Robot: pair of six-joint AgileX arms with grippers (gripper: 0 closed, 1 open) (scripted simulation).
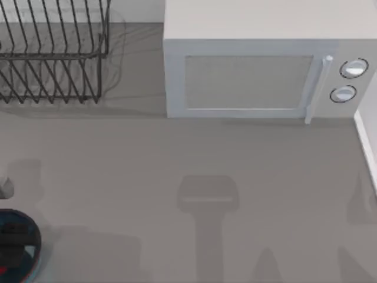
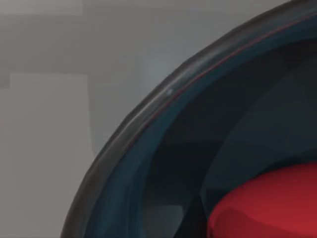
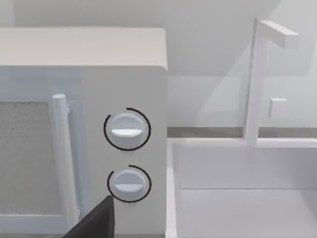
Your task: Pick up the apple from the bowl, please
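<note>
From the top view we see the bowl (image 1: 26, 233) at the lower left corner of the frame, on the grey table (image 1: 177, 171), its dark rim curving round a teal inside; a sliver of red at the very bottom left edge may be the apple (image 1: 3, 271), though we cannot be sure. A wire dish rack (image 1: 53, 53) stands in the upper left and a white microwave (image 1: 259, 71) in the upper right, with two round dials (image 1: 349, 79) beside its door handle. In the left wrist view we look closely into the bowl (image 2: 163, 94), and the apple (image 2: 267, 208) lies inside it at the lower right of the frame. In the right wrist view the microwave (image 3: 84, 129) faces us at left, its dials (image 3: 127, 129) unlabelled, with a white sink (image 3: 237, 188) and faucet (image 3: 257, 79) to its right; a dark finger tip (image 3: 96, 223) shows at the bottom edge. We cannot tell how either arm's jaws stand.
</note>
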